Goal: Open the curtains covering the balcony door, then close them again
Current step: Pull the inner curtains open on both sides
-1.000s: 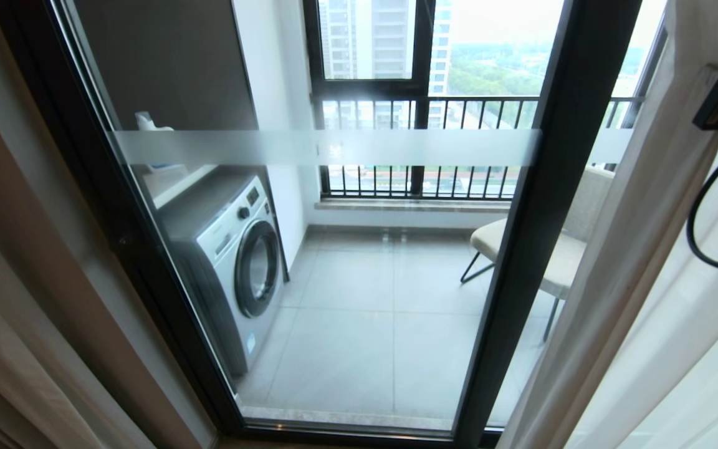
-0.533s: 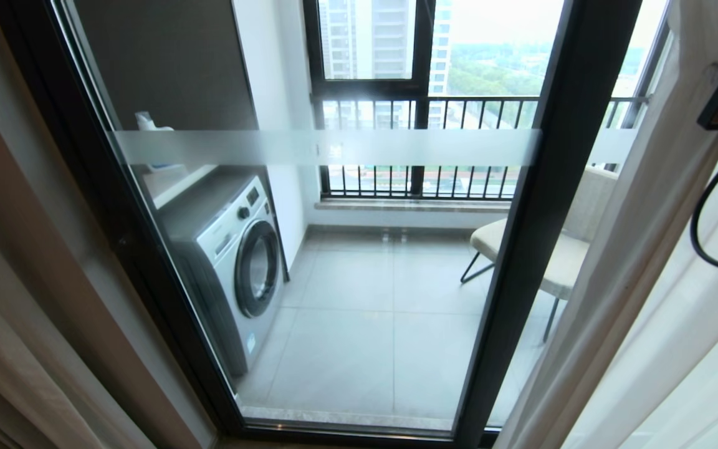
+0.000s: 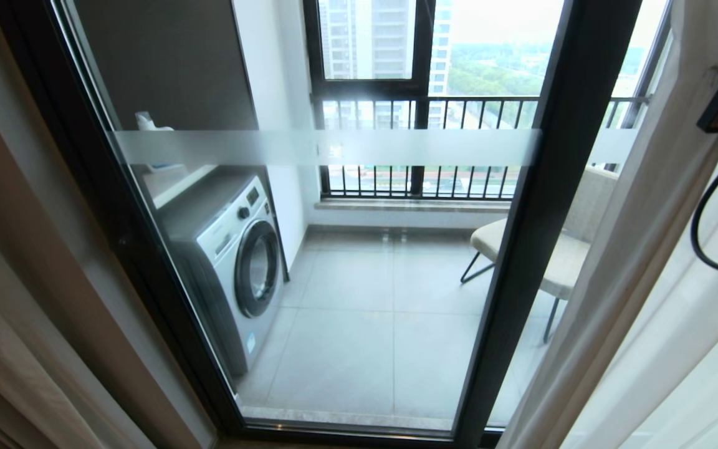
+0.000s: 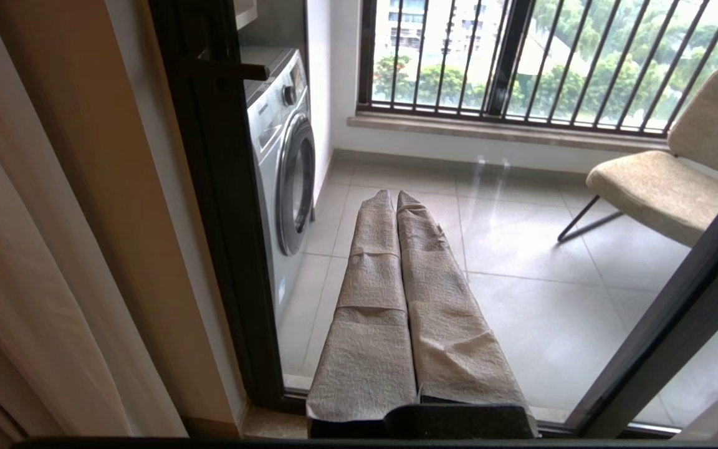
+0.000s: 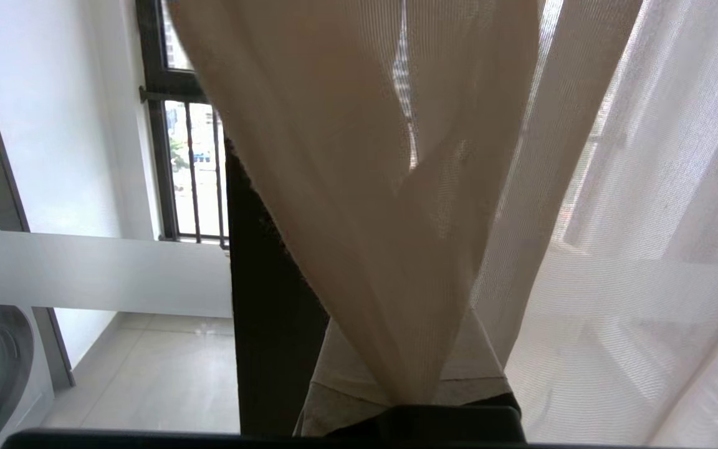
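Right pincer (image 5: 409, 399) is pinching a gathered fold of the curtains (image 5: 365, 187), its fingers pressed together on the fabric just beside the balcony door (image 3: 552, 187). We are seeing the curtains hanging on both sides of the balcony door, leaving its glass uncovered. Our left pincer (image 4: 396, 199) is pointing at the balcony door with fingers together, holding nothing.

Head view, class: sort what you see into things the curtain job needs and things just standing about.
Job: curtains, balcony door, right tool shut on curtains.
Standing about: washer, chair, railing, left tool.
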{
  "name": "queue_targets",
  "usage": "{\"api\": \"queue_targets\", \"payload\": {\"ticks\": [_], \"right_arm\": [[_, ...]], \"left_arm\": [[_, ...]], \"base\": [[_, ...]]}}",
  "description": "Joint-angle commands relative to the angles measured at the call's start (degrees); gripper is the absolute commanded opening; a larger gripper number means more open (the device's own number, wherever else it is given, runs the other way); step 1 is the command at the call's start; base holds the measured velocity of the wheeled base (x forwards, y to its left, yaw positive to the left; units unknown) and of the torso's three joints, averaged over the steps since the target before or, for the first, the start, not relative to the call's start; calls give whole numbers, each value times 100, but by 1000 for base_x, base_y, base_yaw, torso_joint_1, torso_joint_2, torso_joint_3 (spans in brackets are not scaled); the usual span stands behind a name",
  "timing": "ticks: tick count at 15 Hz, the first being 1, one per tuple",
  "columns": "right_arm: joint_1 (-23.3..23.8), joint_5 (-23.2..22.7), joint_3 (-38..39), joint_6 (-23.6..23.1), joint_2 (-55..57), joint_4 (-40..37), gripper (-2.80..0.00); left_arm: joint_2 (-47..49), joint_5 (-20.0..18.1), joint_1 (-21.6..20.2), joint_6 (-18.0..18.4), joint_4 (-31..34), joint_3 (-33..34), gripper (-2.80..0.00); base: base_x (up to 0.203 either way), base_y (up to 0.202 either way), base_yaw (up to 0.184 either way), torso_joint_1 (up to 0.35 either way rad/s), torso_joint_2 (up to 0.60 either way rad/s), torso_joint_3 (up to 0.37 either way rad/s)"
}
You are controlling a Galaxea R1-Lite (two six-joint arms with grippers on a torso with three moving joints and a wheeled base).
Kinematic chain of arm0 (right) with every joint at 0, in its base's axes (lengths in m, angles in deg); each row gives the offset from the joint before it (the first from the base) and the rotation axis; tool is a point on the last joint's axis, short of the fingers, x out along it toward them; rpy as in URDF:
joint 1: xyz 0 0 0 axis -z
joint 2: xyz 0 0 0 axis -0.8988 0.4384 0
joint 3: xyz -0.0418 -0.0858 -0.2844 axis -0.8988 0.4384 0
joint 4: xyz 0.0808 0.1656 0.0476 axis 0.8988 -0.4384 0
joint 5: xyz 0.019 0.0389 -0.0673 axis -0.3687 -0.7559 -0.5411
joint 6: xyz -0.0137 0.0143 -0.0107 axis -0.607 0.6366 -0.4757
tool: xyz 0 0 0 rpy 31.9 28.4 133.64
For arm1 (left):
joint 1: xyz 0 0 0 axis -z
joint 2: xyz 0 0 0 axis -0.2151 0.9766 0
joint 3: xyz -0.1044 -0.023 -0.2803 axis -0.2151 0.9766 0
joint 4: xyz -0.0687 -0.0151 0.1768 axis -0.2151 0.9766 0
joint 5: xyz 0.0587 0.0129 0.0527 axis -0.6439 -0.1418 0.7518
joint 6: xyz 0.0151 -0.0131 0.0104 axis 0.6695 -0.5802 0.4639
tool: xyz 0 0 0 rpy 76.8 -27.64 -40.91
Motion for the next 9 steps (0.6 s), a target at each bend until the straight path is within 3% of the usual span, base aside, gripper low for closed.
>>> {"api": "queue_targets", "payload": {"ticks": [1,9], "right_arm": [[3,-1,20,-7,-2,29,-280],[38,-1,68,-7,12,29,-280]], "left_arm": [[4,3,-2,-2,-7,0,-280],[-1,-5,-2,-2,1,0,-280]], "base": [[0,0,0,0,0,0],[0,0,0,0,0,0]]}}
